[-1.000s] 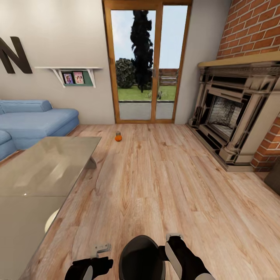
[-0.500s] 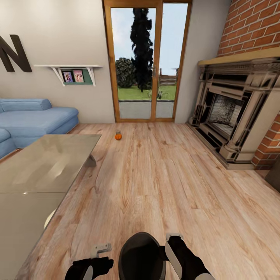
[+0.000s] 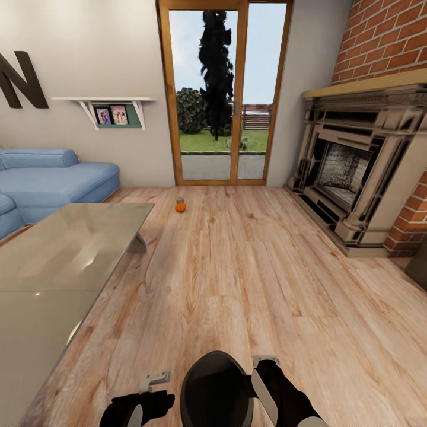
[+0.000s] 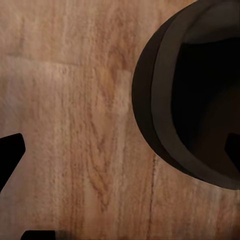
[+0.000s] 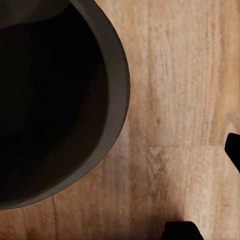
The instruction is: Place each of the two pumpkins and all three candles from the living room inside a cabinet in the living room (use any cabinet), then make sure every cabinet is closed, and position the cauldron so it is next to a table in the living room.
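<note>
Looking down from the head, nearest of all a black round cauldron, open side up, standing on the wooden floor between the two arms. To its left, close beside but apart from its wall, the left gripper: in the left wrist view both dark fingertips far out at opposite edges, so spread wide, with nothing clamped between them, only floor boards and part of the cauldron rim below. To its right, just beside the rim, the right gripper: in the right wrist view one fingertip at the far edge, the other lost against the dark inside of the cauldron, so spread wide too as far as visible, and gripping nothing. Cannot tell from these views whether either gripper touches the cauldron. Further on, at the left, the low table with a glossy grey top, its near part reaching down beside the left arm, near the cauldron. Beyond the far corner of the table, alone on the floor, one small orange pumpkin, with something small and greyish at its top, too small to name. Behind the table a blue sofa. At the right a large stone fireplace against a red brick wall. Farthest, a wood-framed glass door onto a lawn and a dark tree, and left of it a white shelf with two small framed photos.
</note>
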